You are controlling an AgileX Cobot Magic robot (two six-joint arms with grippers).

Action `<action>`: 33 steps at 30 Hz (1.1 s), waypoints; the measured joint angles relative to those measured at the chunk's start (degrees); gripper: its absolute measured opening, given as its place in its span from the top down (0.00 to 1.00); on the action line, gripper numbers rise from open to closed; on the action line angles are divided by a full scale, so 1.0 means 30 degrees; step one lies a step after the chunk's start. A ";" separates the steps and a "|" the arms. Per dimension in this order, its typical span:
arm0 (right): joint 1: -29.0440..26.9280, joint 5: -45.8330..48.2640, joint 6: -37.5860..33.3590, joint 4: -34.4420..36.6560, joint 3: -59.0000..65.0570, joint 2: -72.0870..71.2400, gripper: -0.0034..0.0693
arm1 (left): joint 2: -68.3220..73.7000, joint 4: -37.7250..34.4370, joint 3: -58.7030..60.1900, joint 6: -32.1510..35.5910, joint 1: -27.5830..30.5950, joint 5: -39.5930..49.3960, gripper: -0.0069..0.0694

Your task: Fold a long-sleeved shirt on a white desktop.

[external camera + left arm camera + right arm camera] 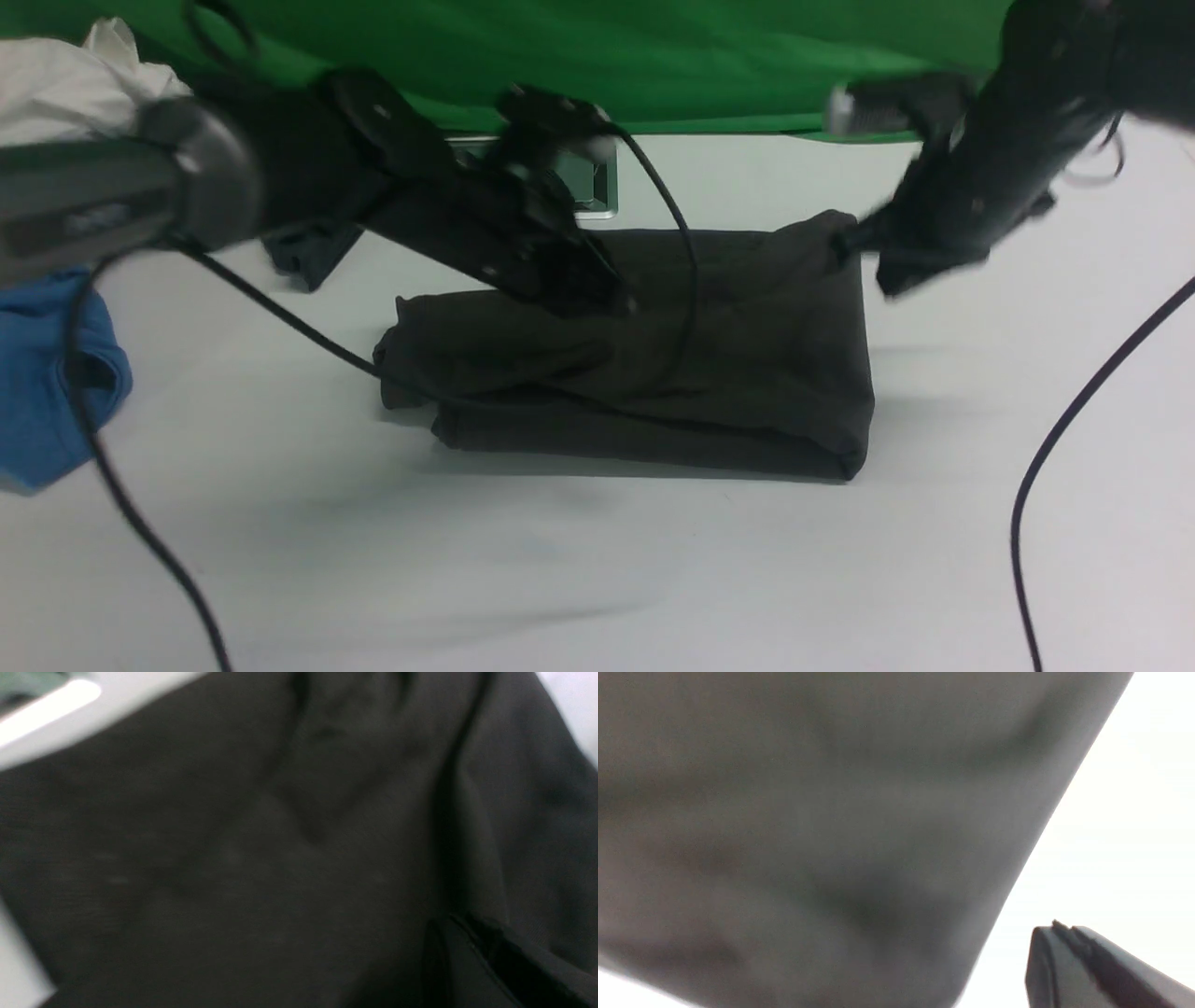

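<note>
Long-sleeved shirt [747,355]: soft matt cotton-like cloth, dark, creased, fine weave in left wrist view [233,858]. White desktop [597,579]: smooth, matt (faint sheen only). Cable hatch [597,191]: shiny metal frame. Backdrop [653,56]: green matt cloth. Blue garment [47,373]: matt cloth. Arms: black matt plastic; cables [1064,439] smooth rubbery black.

We see the long-sleeved shirt [747,355] as plain brownish-black, unpatterned, beneath the black left gripper [611,294]. The white desktop [560,579] spreads plain around both black grippers. Beyond them hangs a solid green backdrop [653,56]; a blue garment [37,373] lies outward of the left one.
</note>
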 joint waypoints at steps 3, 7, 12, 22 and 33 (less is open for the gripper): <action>-0.0089 -0.1515 0.0000 0.0227 -0.0538 0.0173 0.93 | 0.1123 0.1319 0.0000 -0.0442 -0.0680 0.0114 0.89; -0.0195 -0.3233 -0.0023 0.0326 -0.1116 0.1530 0.93 | 0.1945 0.2197 -0.0229 -0.1511 -0.0972 0.0452 0.89; -0.0571 -0.3347 -0.0421 0.0685 -0.2758 0.4774 0.93 | 0.1910 0.2420 -0.0357 -0.1896 -0.0972 0.1333 0.89; -0.0920 -0.2794 -0.1590 0.0723 -0.4927 0.7341 0.93 | -0.4985 0.3737 -0.0129 -0.3196 -0.0972 0.2888 0.89; -0.0998 0.1876 -0.2706 0.0723 -0.6758 0.3448 0.93 | -1.8133 0.4653 0.7701 -0.3557 -0.0972 -0.1734 0.89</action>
